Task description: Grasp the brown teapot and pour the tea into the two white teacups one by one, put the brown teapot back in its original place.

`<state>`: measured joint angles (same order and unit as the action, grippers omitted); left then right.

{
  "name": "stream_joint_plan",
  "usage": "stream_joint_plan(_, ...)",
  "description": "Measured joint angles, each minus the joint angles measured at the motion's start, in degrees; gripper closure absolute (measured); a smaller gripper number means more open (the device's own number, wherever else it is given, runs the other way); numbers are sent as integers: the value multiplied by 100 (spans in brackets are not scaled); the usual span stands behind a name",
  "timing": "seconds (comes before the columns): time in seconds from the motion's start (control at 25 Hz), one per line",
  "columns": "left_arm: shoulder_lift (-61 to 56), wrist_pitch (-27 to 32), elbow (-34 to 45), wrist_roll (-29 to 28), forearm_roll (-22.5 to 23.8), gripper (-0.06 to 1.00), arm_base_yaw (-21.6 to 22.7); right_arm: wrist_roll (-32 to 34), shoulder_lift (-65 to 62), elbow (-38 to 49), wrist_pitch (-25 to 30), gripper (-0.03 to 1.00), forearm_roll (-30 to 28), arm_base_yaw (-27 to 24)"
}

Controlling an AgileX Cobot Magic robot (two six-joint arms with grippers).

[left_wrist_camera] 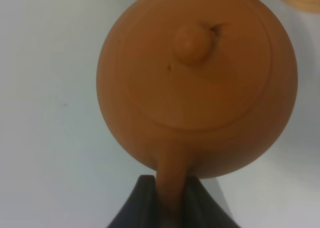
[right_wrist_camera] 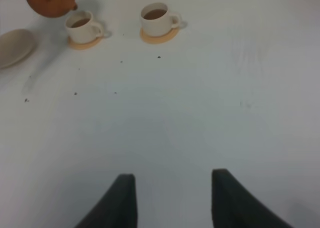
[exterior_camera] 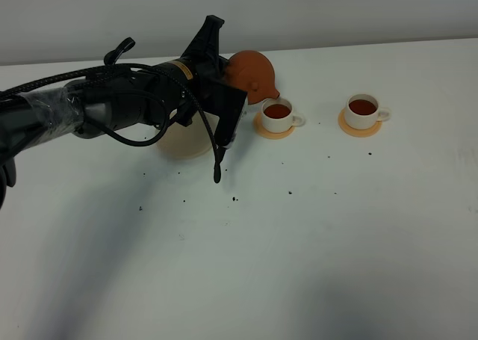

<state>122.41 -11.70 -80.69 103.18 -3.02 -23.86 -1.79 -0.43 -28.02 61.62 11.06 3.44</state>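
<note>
left claw (left_wrist_camera: 167,198): clenched on the loop handle of the brown teapot (exterior_camera: 252,72), jaws either side of the handle strap. A handle grip lets the wrist roll turn straight into pour angle.
teapot pose: held in the air, tipped toward the near cup (exterior_camera: 278,114), spout low and at the cup's rim. The lid knob (left_wrist_camera: 192,43) faces the left wrist camera, which fits a pot rolled well over.
near cup: sits on an orange coaster (exterior_camera: 273,131), dark tea (exterior_camera: 277,111) showing inside. Probably mid-pour or just topped up; I can't make out a stream in any view.
far cup (exterior_camera: 364,110): on its own coaster (exterior_camera: 359,128), well apart from the pot and already holding tea. My read is that the second fill is the step in hand.
saucer (exterior_camera: 183,142): cream, bare, on the counter (exterior_camera: 314,235) just beside the near cup and partly under the left arm. It is the return spot, kept close so the put-back is short.
right claw (right_wrist_camera: 172,198): released, fingers parted with nothing between them, hanging over bare counter well away from the cups. Parked clear so it doesn't foul the pour.
risk: dark specks on the counter near the cups may be drips, so level the pot before moving it back.
</note>
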Motion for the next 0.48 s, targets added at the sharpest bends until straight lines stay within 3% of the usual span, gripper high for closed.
stream_joint_plan(0.24, -110, 293, 0, -380, -143, 82, 20, 0, 0, 0, 0, 61, 0, 0)
stream_joint_plan(0.48, -717, 1026, 0, -950, -744, 82, 264, 0, 0, 0, 0, 61, 0, 0)
